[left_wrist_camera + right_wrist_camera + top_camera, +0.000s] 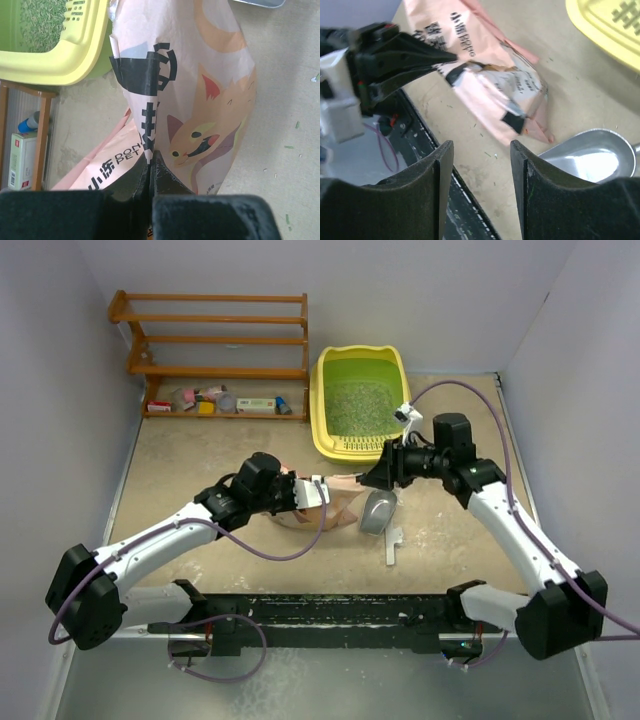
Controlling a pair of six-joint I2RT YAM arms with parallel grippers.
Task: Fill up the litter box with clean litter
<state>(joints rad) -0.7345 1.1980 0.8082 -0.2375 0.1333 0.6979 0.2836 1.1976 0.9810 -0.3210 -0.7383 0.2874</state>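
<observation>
The yellow litter box (349, 448) stands at the back centre, with pale granules of litter (358, 406) in its green basin. A crinkled pink-tan bag (340, 508) printed with a cat lies in front of it. My left gripper (322, 492) is shut on the bag's folded edge (151, 150). The box's yellow lip (65, 65) and the litter (42, 22) show at the upper left of the left wrist view. My right gripper (368, 478) is open and empty, hovering just right of the bag (485, 75). The box corner (610, 25) shows in the right wrist view too.
A grey metal scoop (378, 510) lies right of the bag, with a pale flat piece (393, 545) by it; the scoop also shows in the right wrist view (590, 157). A wooden shelf rack (215, 340) with small items stands at the back left. Walls close in both sides.
</observation>
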